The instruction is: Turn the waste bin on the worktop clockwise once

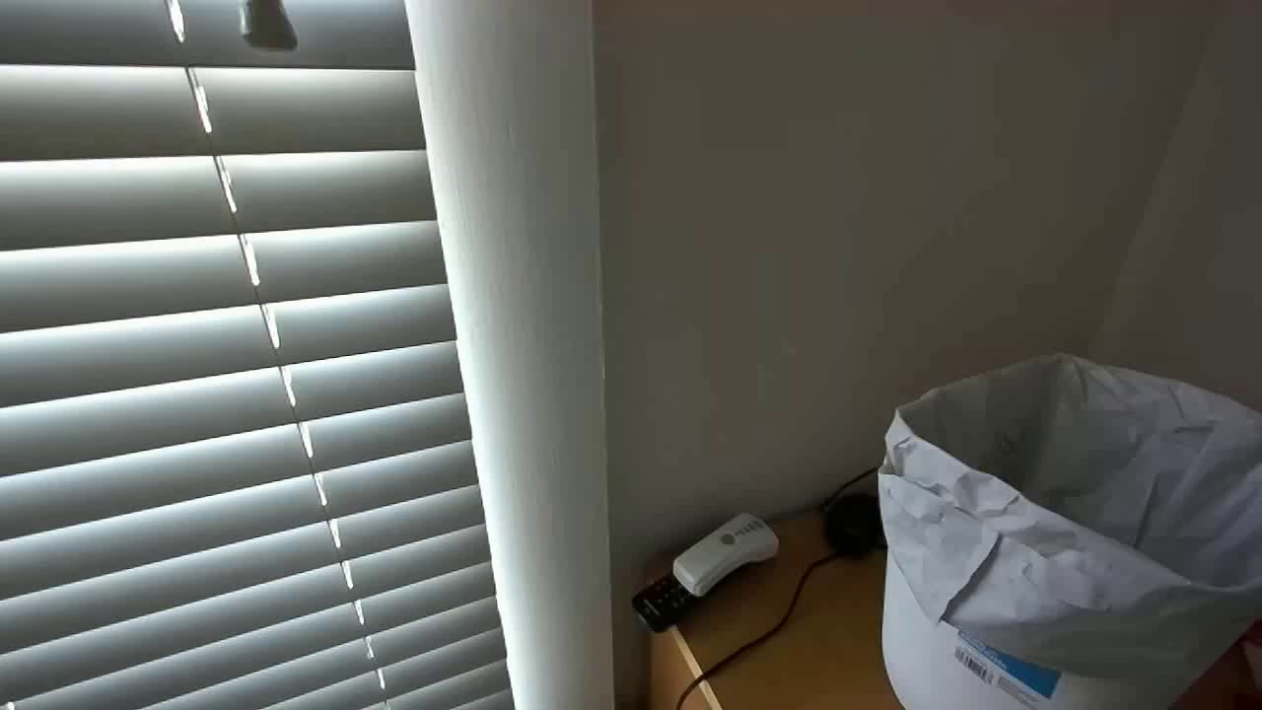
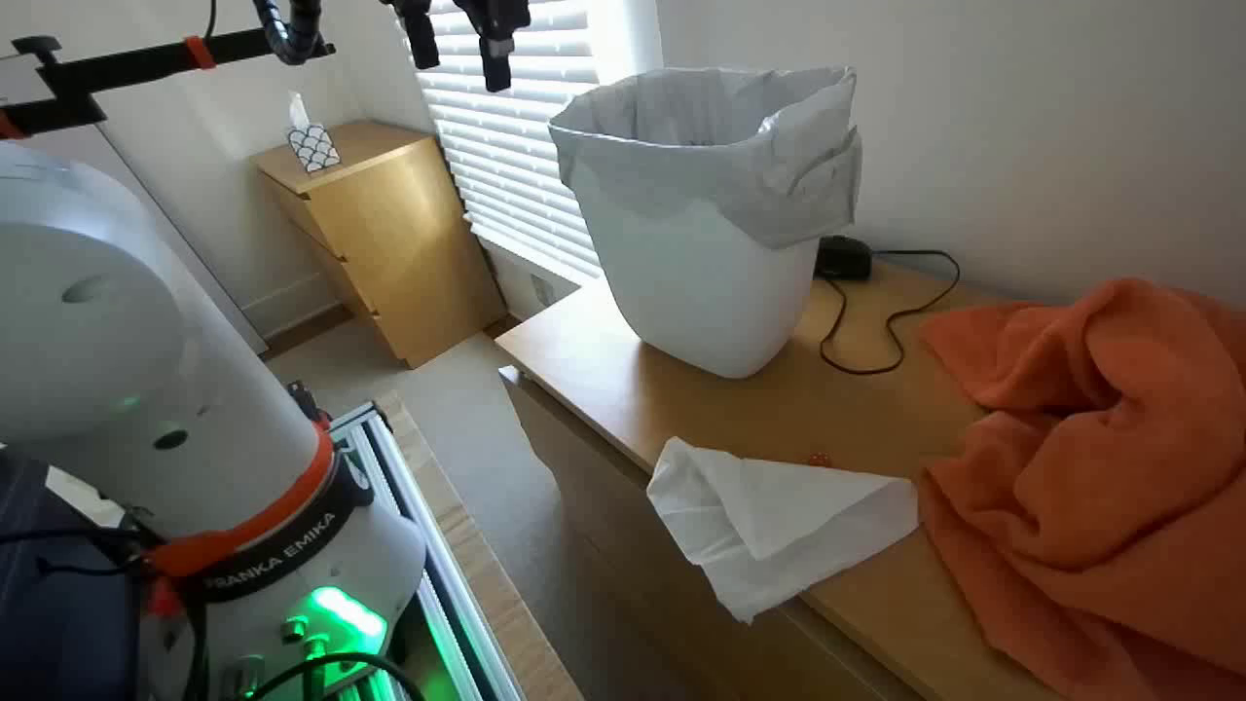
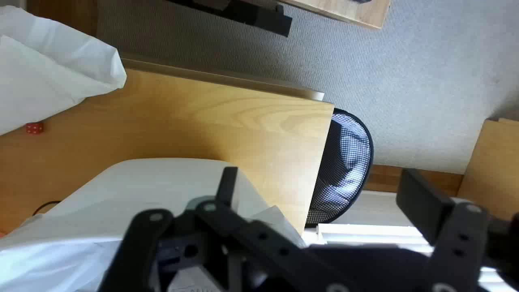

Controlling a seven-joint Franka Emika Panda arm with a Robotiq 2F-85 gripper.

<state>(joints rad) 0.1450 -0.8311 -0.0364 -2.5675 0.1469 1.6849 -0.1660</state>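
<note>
My claw (image 2: 462,72) is spread wide, holding nothing; the bin (image 2: 696,273) stands on the worktop (image 2: 681,409); I expect light, stiffish plastic, but the loose bag (image 2: 793,175) may slip, so I'd pinch the rim (image 2: 662,144), bag and plastic together

a black band (image 2: 277,557) on the arm (image 2: 234,428) reads "franka emika".

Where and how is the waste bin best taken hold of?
I would grip the waste bin by its rim nearest the blinds, coming from above, jaws astride it: the bin stands upright, mouth open, and its body looks too wide to span. The bag liner may slip.
</note>
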